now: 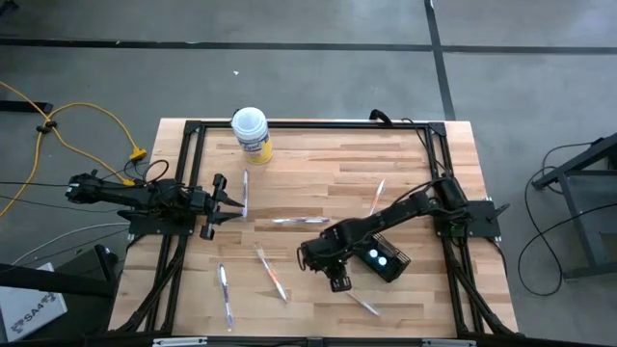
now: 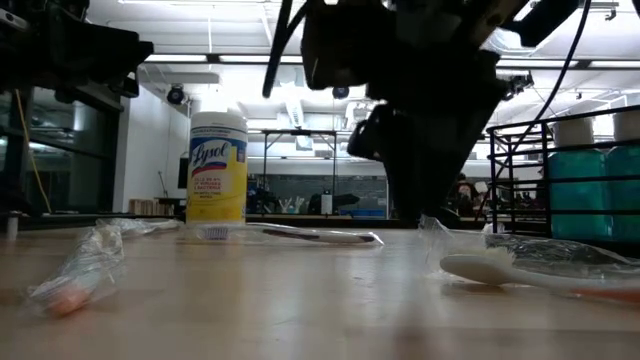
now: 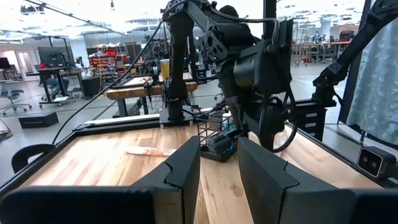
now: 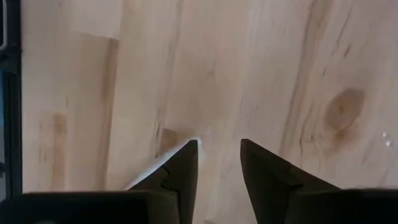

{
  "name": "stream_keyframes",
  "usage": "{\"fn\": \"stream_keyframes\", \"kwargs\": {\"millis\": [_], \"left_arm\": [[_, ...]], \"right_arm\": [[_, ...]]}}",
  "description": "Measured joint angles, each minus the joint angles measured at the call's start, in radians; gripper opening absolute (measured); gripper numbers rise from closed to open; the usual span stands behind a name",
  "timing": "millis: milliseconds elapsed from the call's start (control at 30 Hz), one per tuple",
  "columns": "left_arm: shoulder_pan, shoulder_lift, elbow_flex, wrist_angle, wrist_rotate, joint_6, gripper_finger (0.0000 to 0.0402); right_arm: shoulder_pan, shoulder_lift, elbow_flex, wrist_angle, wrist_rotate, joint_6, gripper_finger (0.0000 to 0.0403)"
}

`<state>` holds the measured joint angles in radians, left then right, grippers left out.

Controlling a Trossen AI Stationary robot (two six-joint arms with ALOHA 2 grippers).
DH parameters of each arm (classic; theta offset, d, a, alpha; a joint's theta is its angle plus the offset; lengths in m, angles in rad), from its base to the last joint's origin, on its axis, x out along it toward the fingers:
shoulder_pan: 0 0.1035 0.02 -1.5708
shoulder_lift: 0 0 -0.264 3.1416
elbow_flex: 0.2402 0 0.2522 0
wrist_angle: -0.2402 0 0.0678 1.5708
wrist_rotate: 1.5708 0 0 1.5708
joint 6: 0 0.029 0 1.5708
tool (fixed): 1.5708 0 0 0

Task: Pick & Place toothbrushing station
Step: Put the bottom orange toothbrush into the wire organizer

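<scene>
One small black rectangular basket-shaped toothbrushing station (image 1: 384, 259) lies on the pale wooden surface (image 1: 328, 173), just beside the right end effector (image 1: 338, 281), whose fingers stand parted and empty over bare wood. Likely rigid, light, wire-sided; take hold across the narrow sides. Left end effector (image 1: 224, 200) waits parted, well apart.

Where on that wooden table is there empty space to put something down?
Bare wood lies between the canister and the table's far right corner. It is crowded in the middle and near side: wrapped toothbrushes lie scattered around the right gripper and black station.
</scene>
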<state>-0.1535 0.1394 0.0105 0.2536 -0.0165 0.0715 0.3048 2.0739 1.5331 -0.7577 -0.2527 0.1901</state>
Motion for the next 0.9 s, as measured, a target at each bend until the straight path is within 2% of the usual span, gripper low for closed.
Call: {"fn": "stream_keyframes", "kwargs": {"millis": [500, 900], "left_arm": [[0.0, 0.0, 0.0, 0.002, 0.0, 0.0, 0.0103], [0.0, 0.0, 0.0, 0.006, 0.0, 0.0, 0.0103]], "right_arm": [[0.002, 0.027, 0.0, 0.007, -0.061, 0.062, 0.0113], [0.003, 0.028, 0.0, 0.014, -0.067, 0.078, 0.0113]]}}
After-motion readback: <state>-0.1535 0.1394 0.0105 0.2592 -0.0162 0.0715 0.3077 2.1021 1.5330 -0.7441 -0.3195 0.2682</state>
